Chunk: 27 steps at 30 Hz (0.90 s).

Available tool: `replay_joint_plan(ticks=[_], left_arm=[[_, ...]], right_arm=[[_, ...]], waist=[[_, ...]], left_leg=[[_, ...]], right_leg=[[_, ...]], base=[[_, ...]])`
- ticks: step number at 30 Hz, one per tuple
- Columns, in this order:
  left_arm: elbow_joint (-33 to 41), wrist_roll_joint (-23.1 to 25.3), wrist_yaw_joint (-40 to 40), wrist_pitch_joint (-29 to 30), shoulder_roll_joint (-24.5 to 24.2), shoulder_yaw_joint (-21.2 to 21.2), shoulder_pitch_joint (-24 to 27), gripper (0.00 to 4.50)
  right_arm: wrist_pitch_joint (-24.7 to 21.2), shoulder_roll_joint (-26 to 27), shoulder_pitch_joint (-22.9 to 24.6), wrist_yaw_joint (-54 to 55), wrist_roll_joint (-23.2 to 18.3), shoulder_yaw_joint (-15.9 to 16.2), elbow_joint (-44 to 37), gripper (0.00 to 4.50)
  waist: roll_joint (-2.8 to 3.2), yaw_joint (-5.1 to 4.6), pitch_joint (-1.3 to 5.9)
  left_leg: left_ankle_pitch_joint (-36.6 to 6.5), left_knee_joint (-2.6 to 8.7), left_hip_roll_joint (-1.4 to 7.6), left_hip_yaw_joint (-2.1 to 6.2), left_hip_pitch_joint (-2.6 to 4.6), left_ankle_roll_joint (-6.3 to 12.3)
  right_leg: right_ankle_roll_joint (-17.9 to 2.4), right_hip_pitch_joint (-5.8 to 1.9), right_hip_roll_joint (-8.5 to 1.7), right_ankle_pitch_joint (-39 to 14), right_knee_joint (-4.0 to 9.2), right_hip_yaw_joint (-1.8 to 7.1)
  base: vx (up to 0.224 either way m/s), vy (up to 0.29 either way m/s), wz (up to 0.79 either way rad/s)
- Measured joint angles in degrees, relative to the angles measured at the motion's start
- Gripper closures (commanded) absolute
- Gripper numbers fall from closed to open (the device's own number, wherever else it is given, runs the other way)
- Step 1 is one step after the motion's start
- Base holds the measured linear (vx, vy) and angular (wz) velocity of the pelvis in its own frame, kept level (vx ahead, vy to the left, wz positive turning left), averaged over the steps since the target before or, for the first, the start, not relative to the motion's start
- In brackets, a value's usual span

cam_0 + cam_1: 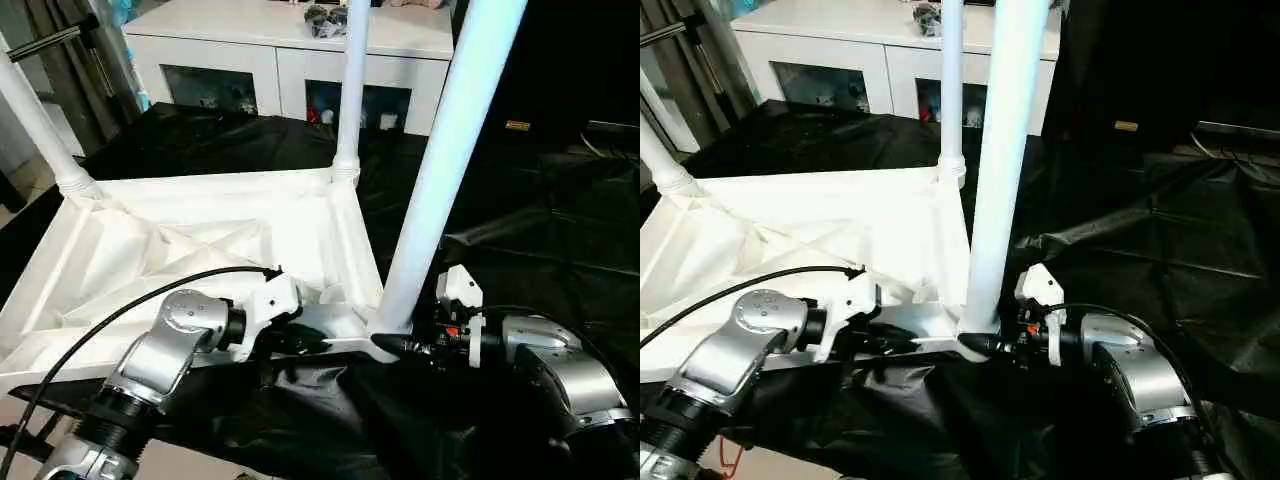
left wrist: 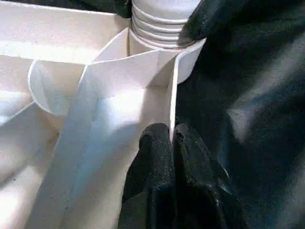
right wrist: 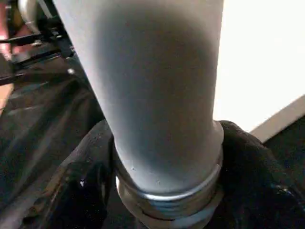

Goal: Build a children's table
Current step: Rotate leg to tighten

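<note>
The white tabletop (image 1: 200, 240) lies upside down on black cloth, ribbed underside up. Two white legs stand in its far corner sockets, one at the left (image 1: 40, 130) and one in the middle (image 1: 350, 90). A third leg (image 1: 440, 170) stands upright in the near right socket. My right gripper (image 1: 395, 345) clasps this leg's threaded base, with a black finger (image 3: 90, 167) pressed to each side. Just left of that corner, my left gripper (image 1: 310, 340) is shut on the tabletop's thin near rim (image 2: 172, 95).
A white glass-door cabinet (image 1: 280, 60) stands behind the work. Crumpled black cloth (image 1: 520, 230) covers the surface to the right and front. A black cable (image 1: 120, 310) arcs over my left forearm.
</note>
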<state>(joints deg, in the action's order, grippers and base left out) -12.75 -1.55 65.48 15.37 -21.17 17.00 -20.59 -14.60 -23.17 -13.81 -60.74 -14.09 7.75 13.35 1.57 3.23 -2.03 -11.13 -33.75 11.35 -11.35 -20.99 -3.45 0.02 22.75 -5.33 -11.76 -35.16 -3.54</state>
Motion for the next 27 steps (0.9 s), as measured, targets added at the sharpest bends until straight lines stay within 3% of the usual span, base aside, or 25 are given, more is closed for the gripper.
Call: replay_joint_plan(ticks=[4, 8, 10, 17, 21, 27], left_arm=[[-5.6, 3.7, -12.8, 2.2, 6.9, -1.7, -4.0, 4.50], [-7.5, 4.1, -19.3, 3.9, 10.9, -2.4, -5.2, 4.50], [-7.5, 4.1, -20.1, 4.4, 11.4, -2.4, -5.2, 4.50], [-6.2, 4.4, -18.6, 3.9, 10.4, -1.8, -4.5, 4.50], [-3.2, 2.7, -10.9, 0.3, 4.7, -0.5, -2.8, 4.50], [-0.6, -0.5, -0.6, -0.8, -0.3, 0.4, -1.2, 4.50]], right_arm=[[1.2, 8.9, -5.8, 20.3, 5.0, -3.2, 8.1, 1.72], [1.6, 12.5, -8.5, 28.9, 6.6, -4.3, 11.6, 1.73], [1.7, 13.0, -8.9, 29.7, 7.2, -4.5, 12.1, 1.18], [2.8, 12.5, -8.7, 27.4, 8.2, -3.7, 11.7, 0.58], [4.8, 7.5, -6.5, 17.0, 6.7, -0.9, 8.7, 0.58], [1.7, 1.3, -4.0, 1.9, 2.2, 1.1, 3.0, 0.58]], waist=[[-0.03, -1.37, 0.00], [0.24, -1.29, 0.10], [0.31, -1.26, 0.15], [0.27, -1.35, 0.14], [0.21, -1.28, 0.09], [-0.09, 0.31, -0.10]], left_leg=[[0.1, 0.00, -0.05, 0.02, 0.07, -0.17], [0.1, 0.00, -0.10, 0.04, 0.09, -0.17], [0.1, 0.01, -0.10, 0.05, 0.09, -0.17], [0.1, 0.06, -0.07, 0.06, -0.03, -0.17], [0.1, 0.15, 0.00, 0.11, -0.10, -0.16], [0.3, 0.03, 0.04, 0.08, -0.24, 0.19]], right_leg=[[0.0, -0.02, -0.01, 0.2, 0.14, 0.07], [0.1, -0.04, -0.01, 0.4, 0.21, 0.12], [0.1, -0.06, -0.01, 0.4, 0.20, 0.12], [0.1, 0.03, 0.01, 0.4, 0.19, 0.08], [0.2, 0.22, 0.09, 0.3, 0.21, 0.00], [0.2, 0.31, 0.07, 0.2, 0.18, -0.05]], base=[[-0.025, 0.002, -0.03], [0.000, 0.000, 0.00], [0.000, 0.000, 0.00], [0.000, 0.000, 0.00], [0.000, 0.000, 0.00], [0.000, 0.000, 0.00]])
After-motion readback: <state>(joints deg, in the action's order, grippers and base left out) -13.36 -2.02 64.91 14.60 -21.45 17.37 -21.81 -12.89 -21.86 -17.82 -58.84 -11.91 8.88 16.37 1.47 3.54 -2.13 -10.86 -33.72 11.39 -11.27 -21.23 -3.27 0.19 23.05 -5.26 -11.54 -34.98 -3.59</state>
